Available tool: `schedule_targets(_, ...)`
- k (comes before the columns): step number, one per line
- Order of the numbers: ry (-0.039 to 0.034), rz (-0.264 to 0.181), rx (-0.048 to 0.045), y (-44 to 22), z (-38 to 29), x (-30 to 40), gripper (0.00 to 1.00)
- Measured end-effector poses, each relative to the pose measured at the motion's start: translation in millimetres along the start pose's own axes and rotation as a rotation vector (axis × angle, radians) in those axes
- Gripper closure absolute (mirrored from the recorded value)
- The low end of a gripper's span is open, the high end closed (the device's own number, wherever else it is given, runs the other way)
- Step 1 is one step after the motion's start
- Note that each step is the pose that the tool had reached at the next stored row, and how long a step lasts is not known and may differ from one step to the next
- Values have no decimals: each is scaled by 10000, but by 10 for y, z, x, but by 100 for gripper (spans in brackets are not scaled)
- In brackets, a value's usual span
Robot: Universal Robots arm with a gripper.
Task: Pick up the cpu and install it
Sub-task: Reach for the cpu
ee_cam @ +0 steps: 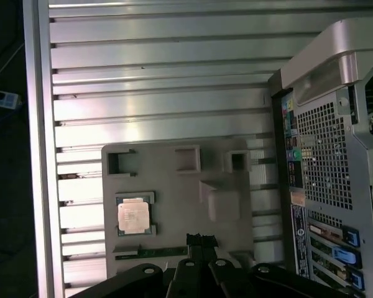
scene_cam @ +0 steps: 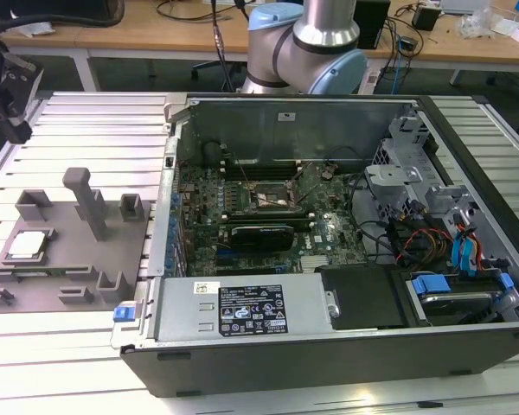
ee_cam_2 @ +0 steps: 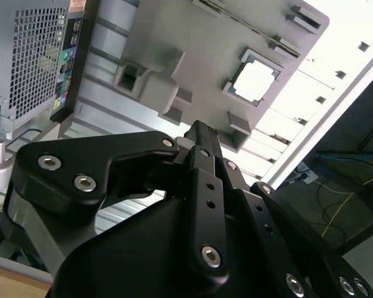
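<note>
Gripper [ee_cam: 202, 238] narrow, fingers together, empty | cpu [ee_cam: 135, 216] seated in grey fixture [ee_cam: 174, 189] pocket, near but untouched

Open room over the cpu

We find nothing above the cpu [scene_cam: 28, 245] on its fixture plate [scene_cam: 65, 258]. A tall post [scene_cam: 86, 201] and blocks [scene_cam: 131, 208] crowd the exterior view's left, before the case wall [scene_cam: 169, 203].

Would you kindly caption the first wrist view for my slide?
The cpu rests in the grey fixture beside the computer case, gripper held clear.
</note>
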State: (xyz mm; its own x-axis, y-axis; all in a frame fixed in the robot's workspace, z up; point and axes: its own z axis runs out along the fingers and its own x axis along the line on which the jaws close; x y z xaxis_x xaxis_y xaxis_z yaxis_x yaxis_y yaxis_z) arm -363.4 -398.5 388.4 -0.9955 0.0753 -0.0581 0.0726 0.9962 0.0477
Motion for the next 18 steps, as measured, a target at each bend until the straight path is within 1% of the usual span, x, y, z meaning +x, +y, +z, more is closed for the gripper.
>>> schedule_targets(1,0,0,0,-4,29,39,89)
schedule_targets(5,1,0,1,-12,90,94,89)
schedule_targets(8,2,0,2,-23,148,140,89)
schedule_targets(15,2,2,1,-77,271,213,89)
schedule_targets(18,1,0,1,-106,315,228,89)
